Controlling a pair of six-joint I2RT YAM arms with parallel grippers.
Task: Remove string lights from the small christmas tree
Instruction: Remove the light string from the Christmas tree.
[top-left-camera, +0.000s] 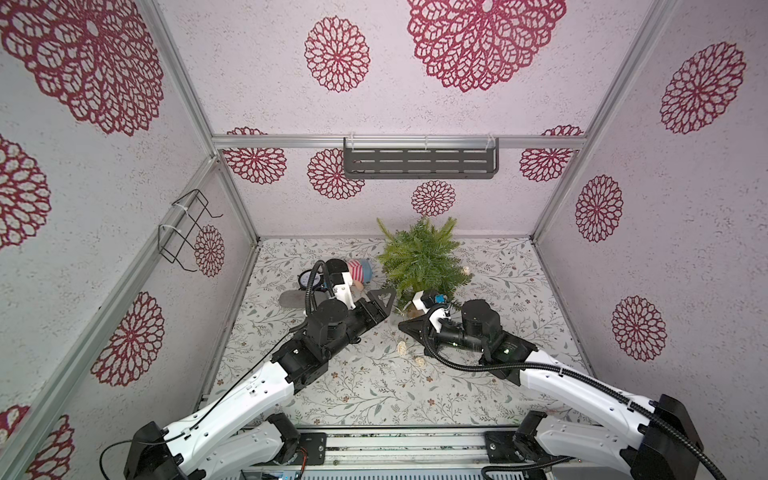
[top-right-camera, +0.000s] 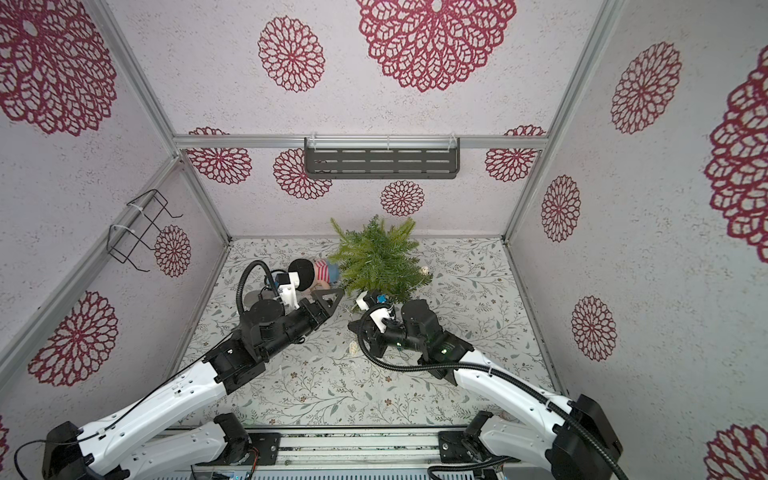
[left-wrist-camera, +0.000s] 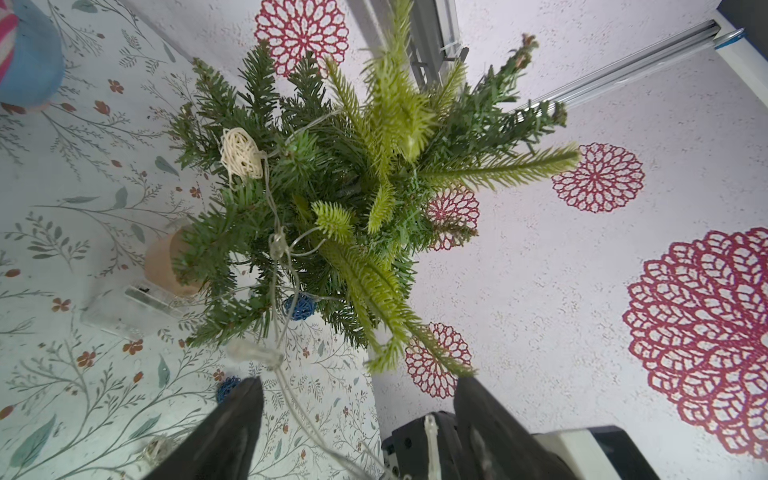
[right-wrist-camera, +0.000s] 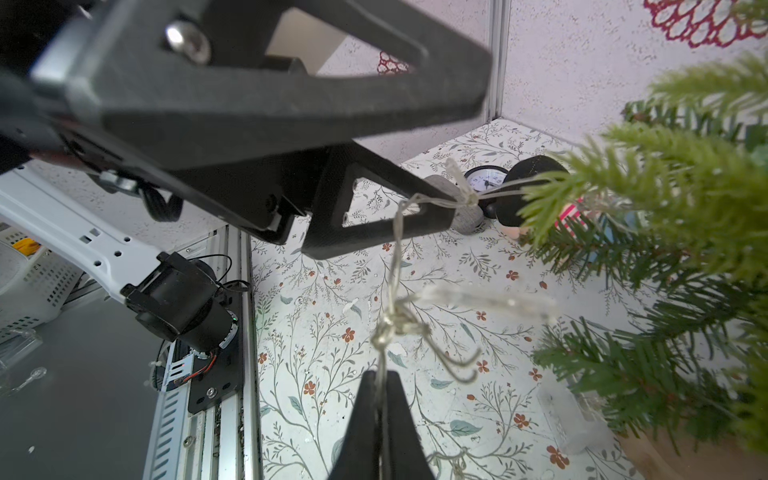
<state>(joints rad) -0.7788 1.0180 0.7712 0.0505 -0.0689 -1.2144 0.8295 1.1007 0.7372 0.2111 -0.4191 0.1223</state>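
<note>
Clamped with right gripper (right-wrist-camera: 380, 376) on lights (right-wrist-camera: 399, 322) wire, to hold it off the tree (right-wrist-camera: 665, 187). Spread apart at left gripper (left-wrist-camera: 357, 386), around same strand, likely for next grab.

No legible text, brand, label or sign in any view, small round clock (right-wrist-camera: 484, 180) lying on the floral worktop (right-wrist-camera: 332, 316), white dial with dark markings, numerals too small and blurred to read
</note>
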